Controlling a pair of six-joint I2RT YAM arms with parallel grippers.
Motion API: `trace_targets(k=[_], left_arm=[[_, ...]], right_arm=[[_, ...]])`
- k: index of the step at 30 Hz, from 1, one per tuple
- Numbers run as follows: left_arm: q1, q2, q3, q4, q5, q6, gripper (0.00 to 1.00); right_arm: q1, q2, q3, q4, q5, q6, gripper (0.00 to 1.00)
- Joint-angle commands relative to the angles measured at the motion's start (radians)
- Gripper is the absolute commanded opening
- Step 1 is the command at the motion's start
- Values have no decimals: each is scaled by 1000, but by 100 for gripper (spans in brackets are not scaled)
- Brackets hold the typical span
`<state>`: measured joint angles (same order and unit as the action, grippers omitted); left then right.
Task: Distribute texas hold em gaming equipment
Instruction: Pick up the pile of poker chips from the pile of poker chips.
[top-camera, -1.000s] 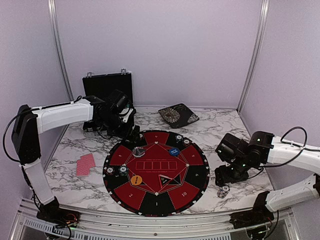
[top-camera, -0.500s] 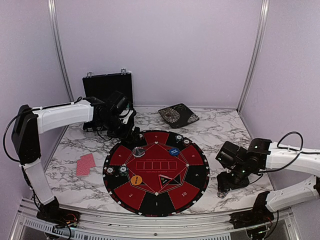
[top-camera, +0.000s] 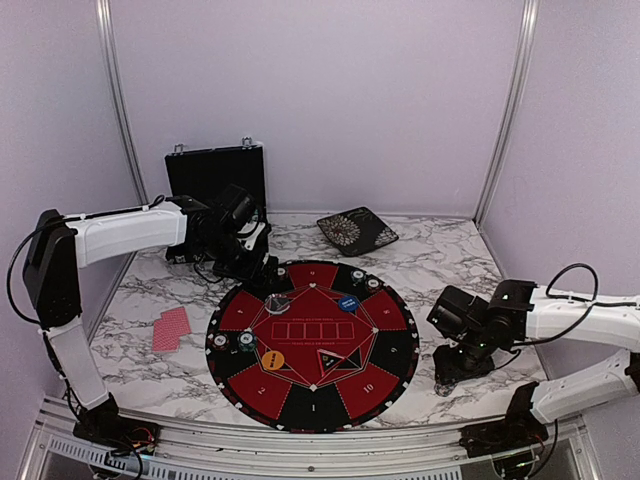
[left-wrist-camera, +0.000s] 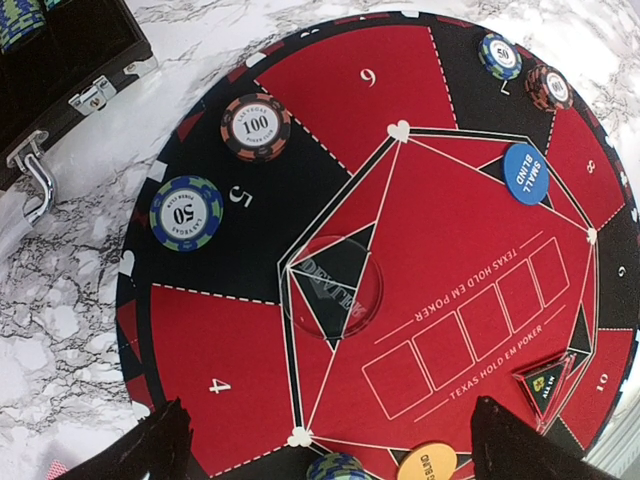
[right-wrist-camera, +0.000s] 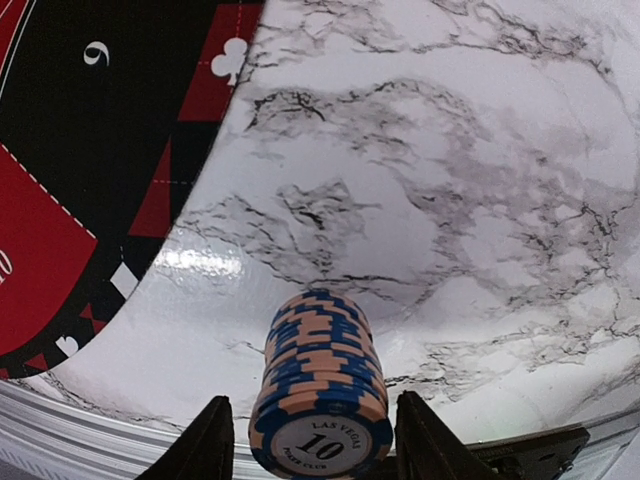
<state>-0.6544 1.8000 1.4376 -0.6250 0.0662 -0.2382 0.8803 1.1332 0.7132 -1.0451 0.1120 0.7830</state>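
A stack of blue-and-peach poker chips marked 10 (right-wrist-camera: 320, 385) stands on the marble table right of the mat. My right gripper (right-wrist-camera: 318, 445) is open and straddles it, with a gap on each side. From above, that gripper (top-camera: 452, 368) covers most of the stack (top-camera: 443, 388). My left gripper (left-wrist-camera: 330, 450) is open and empty, hovering over the mat's left part (top-camera: 266, 270). On the mat lie a 100 chip (left-wrist-camera: 257, 126), a 50 chip (left-wrist-camera: 186, 212), a clear dealer disc (left-wrist-camera: 335, 285), a blue disc (left-wrist-camera: 526, 174) and an orange disc (left-wrist-camera: 432, 463). Red-backed cards (top-camera: 170, 328) lie left of the mat.
The round red-and-black mat (top-camera: 300, 395) fills the table's middle. A black hinged case (top-camera: 215, 175) stands open at the back left, its latch in the left wrist view (left-wrist-camera: 35, 170). A dark patterned pad (top-camera: 357, 231) lies at the back. The table's front rail (right-wrist-camera: 120, 440) is close.
My right gripper has dropped lower and nearer the front, coming down around the chip stack that earlier showed below it. The left arm has barely moved.
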Motion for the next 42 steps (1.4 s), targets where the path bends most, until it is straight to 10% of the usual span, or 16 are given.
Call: trace_targets(k=[1, 42], left_arm=[[4, -37, -15, 10, 8, 5, 99], [4, -22, -19, 15, 23, 5, 99]], right_arm=[[-5, 10, -6, 26, 5, 10, 52], [-4, 30, 62, -22, 41, 0, 37]])
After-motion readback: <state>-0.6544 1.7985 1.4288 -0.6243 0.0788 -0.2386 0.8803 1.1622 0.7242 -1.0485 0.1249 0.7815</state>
